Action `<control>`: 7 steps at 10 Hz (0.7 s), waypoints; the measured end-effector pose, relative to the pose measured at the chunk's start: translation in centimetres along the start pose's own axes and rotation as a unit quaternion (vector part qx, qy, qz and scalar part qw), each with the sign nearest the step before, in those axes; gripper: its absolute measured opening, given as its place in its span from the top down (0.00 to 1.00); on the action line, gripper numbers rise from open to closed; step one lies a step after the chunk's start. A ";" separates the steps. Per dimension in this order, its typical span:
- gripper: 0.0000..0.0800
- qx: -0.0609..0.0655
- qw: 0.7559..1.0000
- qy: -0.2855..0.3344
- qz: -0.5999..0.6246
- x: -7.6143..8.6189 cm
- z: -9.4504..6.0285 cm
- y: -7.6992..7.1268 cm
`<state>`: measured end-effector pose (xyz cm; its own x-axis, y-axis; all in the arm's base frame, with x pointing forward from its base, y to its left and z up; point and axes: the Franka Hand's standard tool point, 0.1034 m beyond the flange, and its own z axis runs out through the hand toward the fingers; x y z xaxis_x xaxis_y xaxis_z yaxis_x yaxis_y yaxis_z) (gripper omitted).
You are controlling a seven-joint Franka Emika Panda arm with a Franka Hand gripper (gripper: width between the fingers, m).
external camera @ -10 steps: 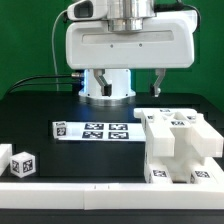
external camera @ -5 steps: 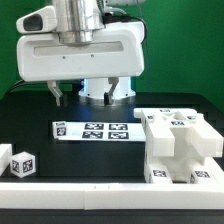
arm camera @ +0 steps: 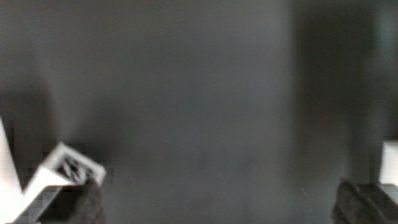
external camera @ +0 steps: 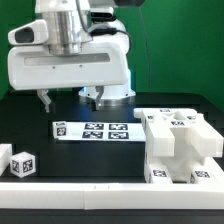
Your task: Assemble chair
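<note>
The chair's white tagged parts (external camera: 181,146) stand stacked as one blocky group on the black table, at the exterior view's right. My gripper (external camera: 66,99) hangs above the table toward the back left, well away from them. It is open, and nothing sits between its dark fingertips (external camera: 43,101). The wrist view is blurred. There the gripper (arm camera: 217,205) is open over bare dark table, and a white tagged piece (arm camera: 61,170) lies just outside one finger (arm camera: 71,205).
The marker board (external camera: 92,130) lies flat in the middle of the table. One small white tagged block sits at the front left. The arm's white base (external camera: 108,93) stands at the back. A white ledge (external camera: 100,203) runs along the front.
The gripper has swung from above the table's middle toward the exterior view's left and stayed open. The parts on the table have not moved.
</note>
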<state>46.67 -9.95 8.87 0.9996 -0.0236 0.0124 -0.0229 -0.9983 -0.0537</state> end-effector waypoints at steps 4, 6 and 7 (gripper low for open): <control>0.19 -0.001 1.000 0.017 0.021 -2.6 0.1 1.1; 0.19 0.005 1.000 -0.010 0.015 -4.3 1.5 1.4; 0.19 0.004 0.999 -0.028 0.017 -6.0 2.9 1.5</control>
<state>40.63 -11.14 5.84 0.9975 -0.0544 -0.0452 -0.0571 -0.9965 -0.0607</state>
